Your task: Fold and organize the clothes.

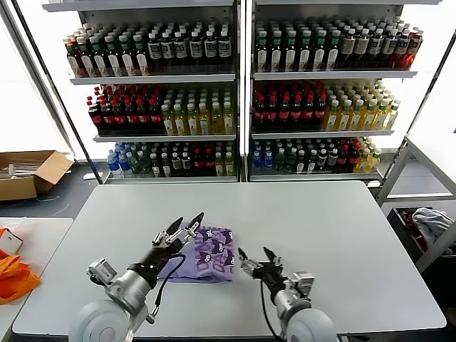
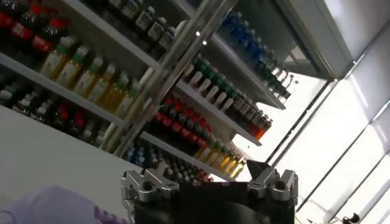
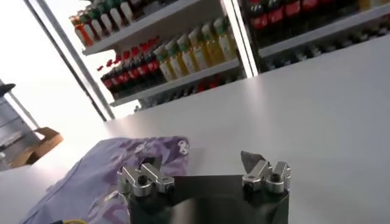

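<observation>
1 folded purple T-shirt (image 1: 208,255) lies around the table's (image 1: 342,228) middle, between 2 wide-open, empty grippers: left (image 1: 184,226), right (image 1: 257,255).

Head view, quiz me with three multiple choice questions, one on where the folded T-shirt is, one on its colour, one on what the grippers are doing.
1. Where does the folded T-shirt lie?
A. on the grey table, between the two grippers
B. in the cardboard box
C. on a drinks shelf

2. What colour is it?
A. orange
B. light purple with a darker purple print
C. white

3. How do the left gripper and right gripper stand?
A. both shut on the shirt
B. left shut, right open
C. both open, holding nothing

Answers: 1 A, the shirt sits on the tabletop, with one gripper at each side. 2 B, lavender fabric with dark print facing up. 3 C, both fingers are spread and no cloth is pinched.
</observation>
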`<state>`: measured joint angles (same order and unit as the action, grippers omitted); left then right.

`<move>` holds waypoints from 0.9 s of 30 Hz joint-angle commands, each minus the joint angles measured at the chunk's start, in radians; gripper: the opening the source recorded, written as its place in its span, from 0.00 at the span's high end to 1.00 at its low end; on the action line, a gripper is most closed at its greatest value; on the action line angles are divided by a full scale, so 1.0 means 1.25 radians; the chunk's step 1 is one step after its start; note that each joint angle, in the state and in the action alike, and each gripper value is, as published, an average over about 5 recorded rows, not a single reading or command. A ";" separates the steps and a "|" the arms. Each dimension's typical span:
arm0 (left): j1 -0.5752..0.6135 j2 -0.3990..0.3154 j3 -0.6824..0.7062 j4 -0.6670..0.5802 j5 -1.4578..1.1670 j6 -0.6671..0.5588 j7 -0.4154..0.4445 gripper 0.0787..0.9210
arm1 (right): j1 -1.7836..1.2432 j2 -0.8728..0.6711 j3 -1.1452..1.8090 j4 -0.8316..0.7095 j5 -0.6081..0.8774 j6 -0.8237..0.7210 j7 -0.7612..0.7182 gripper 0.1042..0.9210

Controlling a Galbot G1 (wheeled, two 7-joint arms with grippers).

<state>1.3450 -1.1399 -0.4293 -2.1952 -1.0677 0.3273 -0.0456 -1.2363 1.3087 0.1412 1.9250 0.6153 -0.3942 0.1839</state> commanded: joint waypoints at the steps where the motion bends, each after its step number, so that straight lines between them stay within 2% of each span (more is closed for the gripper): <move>1: 0.094 0.012 -0.072 -0.076 0.117 -0.012 0.048 0.12 | 0.106 0.032 -0.156 -0.098 0.031 -0.071 0.075 0.16; 14: 0.093 0.009 -0.081 -0.081 0.114 -0.011 0.042 0.12 | 0.078 0.021 -0.132 -0.046 0.041 -0.082 0.068 0.64; 21: 0.097 0.012 -0.103 -0.088 0.105 -0.008 0.043 0.12 | 0.039 -0.057 -0.047 0.025 -0.011 -0.091 0.011 0.90; 24: 0.097 0.014 -0.109 -0.086 0.099 -0.008 0.043 0.12 | 0.012 -0.112 0.002 0.070 -0.043 -0.099 -0.013 0.98; 27: 0.094 0.014 -0.108 -0.083 0.098 -0.008 0.043 0.12 | -0.021 -0.178 0.054 0.096 -0.101 -0.097 -0.040 0.99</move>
<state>1.4553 -1.1239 -0.5476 -2.2946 -0.9477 0.3169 0.0027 -1.1925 1.2565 0.0653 1.9356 0.6080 -0.4994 0.2082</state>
